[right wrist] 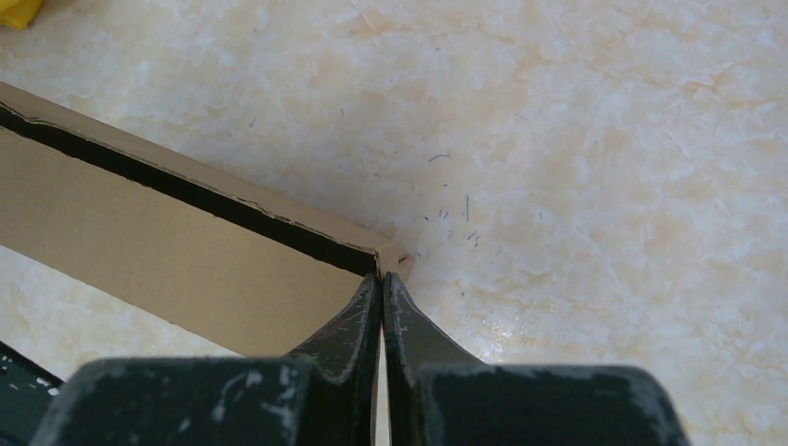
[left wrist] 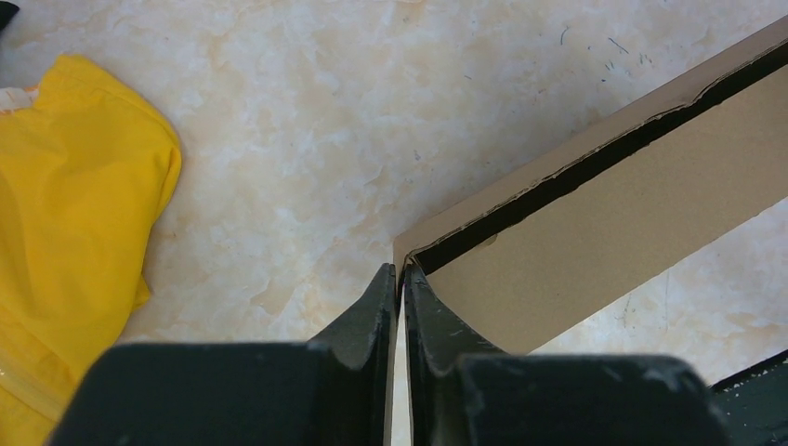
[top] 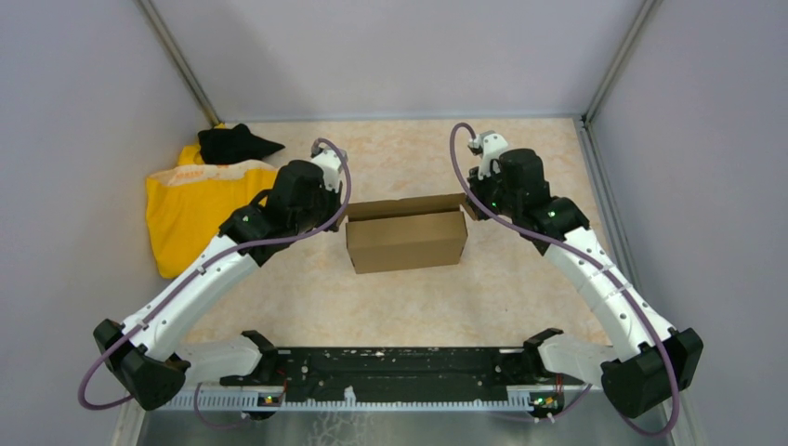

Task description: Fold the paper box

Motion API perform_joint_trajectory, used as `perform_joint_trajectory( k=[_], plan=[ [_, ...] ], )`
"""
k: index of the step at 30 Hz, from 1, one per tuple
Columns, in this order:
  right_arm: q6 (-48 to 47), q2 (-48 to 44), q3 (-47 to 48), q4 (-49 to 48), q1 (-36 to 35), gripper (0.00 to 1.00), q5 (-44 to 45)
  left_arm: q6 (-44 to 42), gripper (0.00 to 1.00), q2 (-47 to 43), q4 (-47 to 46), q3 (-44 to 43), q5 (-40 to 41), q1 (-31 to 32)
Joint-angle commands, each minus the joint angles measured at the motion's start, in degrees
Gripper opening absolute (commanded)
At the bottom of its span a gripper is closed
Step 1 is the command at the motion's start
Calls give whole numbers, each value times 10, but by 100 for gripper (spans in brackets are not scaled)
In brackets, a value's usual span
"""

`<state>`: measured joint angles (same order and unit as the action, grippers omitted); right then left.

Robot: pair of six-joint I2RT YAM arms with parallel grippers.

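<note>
The paper box (top: 406,240) is a deep brown cardboard box standing in the middle of the table, its lid panel raised a little along the back. At the box's left end my left gripper (top: 344,212) has its jaws pinched on the end flap, one finger on each side of it. My right gripper (top: 471,203) mirrors it at the right end. Its jaws are pressed together on the end flap of the box (right wrist: 167,251).
A yellow cloth (top: 190,209) lies at the left with a black cloth (top: 232,142) behind it; the yellow one also shows in the left wrist view (left wrist: 65,214). Grey walls enclose the marbled table on three sides. A black rail (top: 390,367) runs along the near edge.
</note>
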<state>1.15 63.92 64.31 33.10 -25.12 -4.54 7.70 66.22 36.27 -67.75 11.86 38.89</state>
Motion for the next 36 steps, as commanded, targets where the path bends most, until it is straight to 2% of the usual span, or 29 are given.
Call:
perform_joint_trajectory(
  k=[1,36],
  plan=[
    [18,1,34,7,-7,0,19,6,11,-6,17,-14,8,0],
    [120,47,86,53,-38,0,44,75,7,11,15,-14,-33,1]
  ],
)
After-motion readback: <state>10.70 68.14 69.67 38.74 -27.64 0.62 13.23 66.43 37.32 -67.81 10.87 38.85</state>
